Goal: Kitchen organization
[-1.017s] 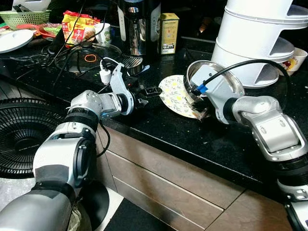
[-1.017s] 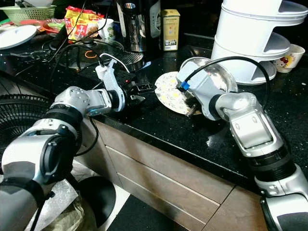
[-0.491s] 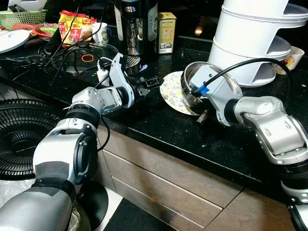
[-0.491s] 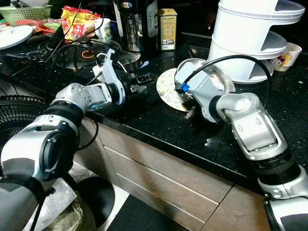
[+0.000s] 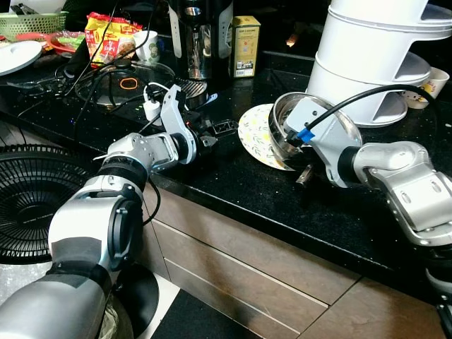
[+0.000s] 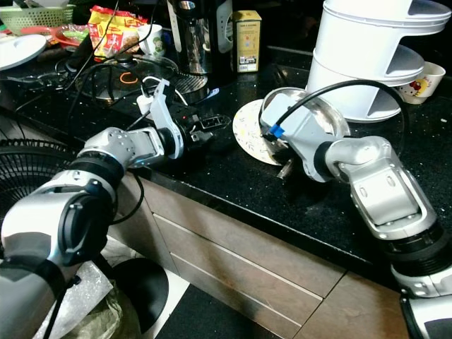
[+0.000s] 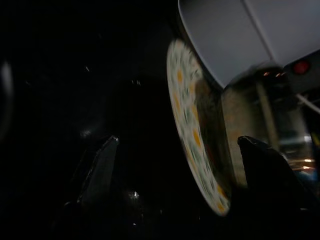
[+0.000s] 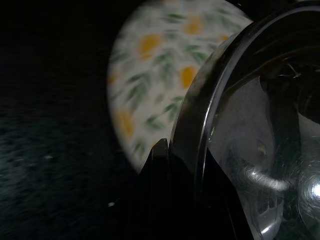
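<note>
Shifted right, right pincer (image 5: 300, 157) still grips steel bowl (image 5: 282, 120) rim over floral plate (image 5: 256, 134).

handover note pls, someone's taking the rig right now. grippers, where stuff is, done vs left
Right gripper: shut on the rim of the steel bowl, which is tilted up over the floral plate.
Left gripper: open, empty, low over the black counter, pointing at the plate's edge without touching it.
Plate lies on the counter in front of the white tiered rack.
Done: bowl gripped.
Left: put the bowl and plate away, probably in the rack. Mind the cables behind the left arm.
</note>
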Tool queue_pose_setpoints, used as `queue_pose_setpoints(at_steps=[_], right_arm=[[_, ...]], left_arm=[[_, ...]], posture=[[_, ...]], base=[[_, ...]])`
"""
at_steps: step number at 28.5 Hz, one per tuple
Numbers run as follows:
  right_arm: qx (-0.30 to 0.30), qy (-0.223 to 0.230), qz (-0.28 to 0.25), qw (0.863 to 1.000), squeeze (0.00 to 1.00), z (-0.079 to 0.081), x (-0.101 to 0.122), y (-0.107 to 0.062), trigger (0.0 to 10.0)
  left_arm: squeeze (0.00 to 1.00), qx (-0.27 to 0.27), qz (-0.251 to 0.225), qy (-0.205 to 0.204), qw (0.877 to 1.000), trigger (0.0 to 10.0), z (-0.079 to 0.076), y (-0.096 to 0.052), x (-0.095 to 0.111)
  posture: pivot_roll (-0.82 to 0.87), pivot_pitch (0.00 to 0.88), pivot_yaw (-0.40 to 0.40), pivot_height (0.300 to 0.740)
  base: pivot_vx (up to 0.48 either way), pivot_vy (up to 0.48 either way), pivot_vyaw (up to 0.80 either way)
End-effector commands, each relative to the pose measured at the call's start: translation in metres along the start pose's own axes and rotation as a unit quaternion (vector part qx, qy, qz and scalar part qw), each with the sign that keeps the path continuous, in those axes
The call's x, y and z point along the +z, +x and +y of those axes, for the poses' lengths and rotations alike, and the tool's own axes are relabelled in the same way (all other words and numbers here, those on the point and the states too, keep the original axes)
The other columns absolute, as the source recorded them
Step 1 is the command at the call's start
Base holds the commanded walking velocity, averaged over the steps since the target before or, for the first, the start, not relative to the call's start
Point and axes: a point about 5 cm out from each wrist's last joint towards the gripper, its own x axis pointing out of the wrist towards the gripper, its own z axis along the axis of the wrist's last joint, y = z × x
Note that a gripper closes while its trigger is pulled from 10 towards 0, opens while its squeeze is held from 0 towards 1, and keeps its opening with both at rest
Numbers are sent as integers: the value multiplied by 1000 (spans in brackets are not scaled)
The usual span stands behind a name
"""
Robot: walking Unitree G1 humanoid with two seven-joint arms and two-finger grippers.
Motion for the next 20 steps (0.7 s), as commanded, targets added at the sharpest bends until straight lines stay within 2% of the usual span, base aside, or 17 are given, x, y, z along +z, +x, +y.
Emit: queue_pose_setpoints(at_steps=[1, 7, 10, 15, 18, 20], right_arm=[[-15, -8, 5, 1000, 0, -4, 1, 4, 10000], [-36, -33, -15, 999, 0, -9, 10, 10, 10000], [-12, -30, -40, 999, 0, -5, 21, 13, 10000], [-12, -33, -43, 998, 0, -6, 22, 14, 10000], [-6, -30, -40, 999, 0, -3, 20, 14, 10000], [-6, -23, -43, 999, 0, -4, 20, 15, 10000]], left_arm=[[0, 0, -5, -2, 1000, 10000, -1, -3, 7], [0, 0, -6, 0, 1000, 10000, -1, -6, 12], [0, 17, 4, -7, 1000, 10000, 6, -7, 5], [0, 21, 18, -11, 1000, 10000, 8, -4, -5], [0, 9, 32, -19, 999, 10000, 6, 0, -13], [0, -21, 43, -27, 998, 10000, -2, 3, -16]], posture=[[-110, 44, -8, 740], [-95, 49, -10, 740], [-91, 59, -7, 740], [-97, 70, -9, 740], [-89, 80, -19, 740], [-86, 68, -10, 740]], base=[[0, 0, 0], [0, 0, 0], [0, 0, 0], [0, 0, 0], [0, 0, 0], [0, 0, 0]])
